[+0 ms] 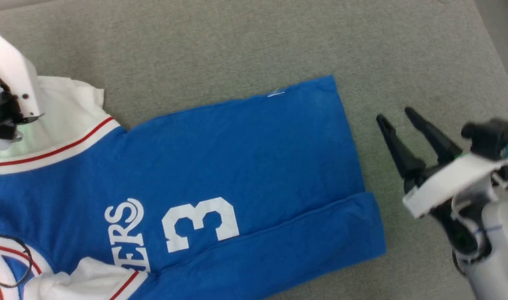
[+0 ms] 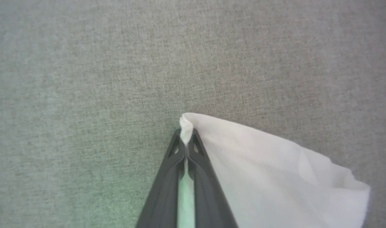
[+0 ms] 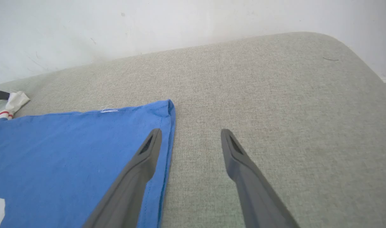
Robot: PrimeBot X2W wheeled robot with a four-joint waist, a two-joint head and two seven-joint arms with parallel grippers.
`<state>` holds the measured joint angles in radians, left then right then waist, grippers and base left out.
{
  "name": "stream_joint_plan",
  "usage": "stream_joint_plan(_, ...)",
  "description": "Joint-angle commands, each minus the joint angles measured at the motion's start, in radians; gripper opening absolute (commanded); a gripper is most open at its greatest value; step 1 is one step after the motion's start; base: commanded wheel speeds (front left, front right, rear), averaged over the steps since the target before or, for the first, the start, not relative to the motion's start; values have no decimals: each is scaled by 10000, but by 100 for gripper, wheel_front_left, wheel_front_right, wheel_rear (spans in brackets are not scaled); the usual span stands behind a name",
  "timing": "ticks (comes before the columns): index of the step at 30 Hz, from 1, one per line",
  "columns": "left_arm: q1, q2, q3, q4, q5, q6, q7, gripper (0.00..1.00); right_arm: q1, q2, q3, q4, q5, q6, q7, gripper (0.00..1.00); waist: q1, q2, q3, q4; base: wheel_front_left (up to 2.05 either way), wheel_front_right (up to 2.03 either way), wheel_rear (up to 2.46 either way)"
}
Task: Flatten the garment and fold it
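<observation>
Left wrist view has the left tool (image 2: 186,141) clenched on just the very corner of the white sleeve (image 2: 259,171), so a pull to spread it may let that thin pinch slip free. It may also drag the garment (image 1: 237,166), lying front-up and mostly flat on the grey counter (image 1: 237,41), askew. The right tool (image 1: 393,114) hangs released near the hem, grasping nothing, and the doubled-over near side would likely get creased in if left unsmoothed.
</observation>
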<state>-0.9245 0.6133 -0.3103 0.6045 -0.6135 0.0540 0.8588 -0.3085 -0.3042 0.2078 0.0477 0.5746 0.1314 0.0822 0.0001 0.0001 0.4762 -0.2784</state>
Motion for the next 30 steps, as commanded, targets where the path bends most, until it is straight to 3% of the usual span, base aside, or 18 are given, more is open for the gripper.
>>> stream_joint_plan(1, 1102, -412, -382, 480, -3, 23, 237, 0, -347, -15, 51, 125, 174, -7, 133, 100, -1, -1, -95, 153, 0, 0, 0)
stream_joint_plan(10, 477, -968, -255, -81, 95, 14, -1493, 0, -3146, -688, 1385, 2738, 1187, -7, 2962, 100, -1, -1, -209, 1158, 0, 0, 0)
stream_joint_plan(23, 88, -1229, -274, -372, 66, -207, -2445, 0, -4886, -441, 3012, 6230, 2565, -7, 5921, 100, -1, -1, -132, 1818, 0, 0, 0)
stream_joint_plan(24, 88, -1238, -284, -366, 61, -210, -2463, 0, -4894, -392, 3119, 6465, 2699, -7, 6285, 83, -1, -1, -141, 1820, 0, 0, 0)
stream_joint_plan(25, 90, -1242, -296, -361, 59, -216, -2478, 0, -4910, -372, 3250, 6665, 2761, -7, 6624, 42, -1, -1, -147, 1818, 0, 0, 0)
stream_joint_plan(27, 102, -1270, -296, -346, 20, -227, -2512, 0, -4939, -270, 3394, 6920, 3001, -7, 7134, 0, -1, -1, -160, 1809, 0, 0, 0)
stream_joint_plan(30, 126, -1284, -299, -292, -21, -231, -2557, 0, -4992, -239, 3628, 7028, 3190, -7, 7525, 0, -1, -1, -215, 1781, 0, 0, 0)
